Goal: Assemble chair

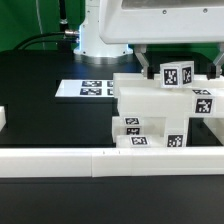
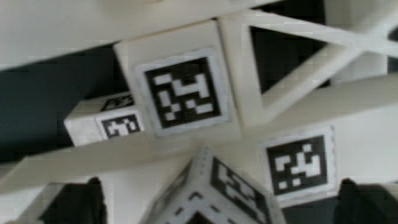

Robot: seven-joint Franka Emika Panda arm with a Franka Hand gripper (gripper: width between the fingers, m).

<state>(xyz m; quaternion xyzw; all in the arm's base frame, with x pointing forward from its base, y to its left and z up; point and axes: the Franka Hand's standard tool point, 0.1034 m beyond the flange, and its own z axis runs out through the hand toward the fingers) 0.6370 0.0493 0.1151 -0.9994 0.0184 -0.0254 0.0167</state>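
Note:
The chair parts (image 1: 160, 110) are glossy white blocks and panels with black-and-white tags, stacked together at the exterior view's right, just behind the border wall. A small tagged piece (image 1: 178, 74) sits on top of the stack. My gripper (image 1: 180, 64) hangs over that top piece, with one dark finger on either side of it. In the wrist view the gripper (image 2: 222, 208) is open, and a white tagged part (image 2: 240, 180) sits between the fingertips (image 2: 75, 200) with a gap on each side. More tagged white faces (image 2: 178, 95) fill the wrist view beyond it.
The long low white border wall (image 1: 90, 160) runs along the front. The marker board (image 1: 95, 88) lies flat on the black table behind the stack, near the arm's base (image 1: 95, 35). A small white piece (image 1: 3, 120) shows at the left edge.

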